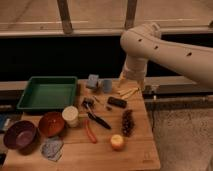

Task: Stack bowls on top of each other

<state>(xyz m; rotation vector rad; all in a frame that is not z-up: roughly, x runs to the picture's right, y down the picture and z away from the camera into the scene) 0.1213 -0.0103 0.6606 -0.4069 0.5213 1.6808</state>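
a wooden table [137, 152] fills the lower half of the frame. the two bowls sit side by side in the lower left, not stacked. the dark purple bowl [20, 135] is at the table's left edge, upright and empty as far as can be seen. the orange-red bowl [51, 123] stands just to its right and slightly higher in the frame, its rim close to or touching the purple one; which of the two cannot be told. a small cream cup [70, 116] stands upright just right of the orange-red bowl. a green tray [47, 93] lies above the bowls, in the upper left part of the table.

the pale robot arm [165, 47] comes in from the right edge, bends in the upper middle-right and points down. the gripper [128, 91] hangs at its end, high over the far side of the table, right of centre and well apart from both bowls. whether it is spread or closed cannot be told, and it holds nothing that can be made out.

between them lie a black-handled tool [98, 120], a thin red item [90, 133], a black block [117, 102], a pine cone [128, 122], a yellow fruit [117, 142] and a grey patterned packet [51, 148] just below the orange-red bowl.
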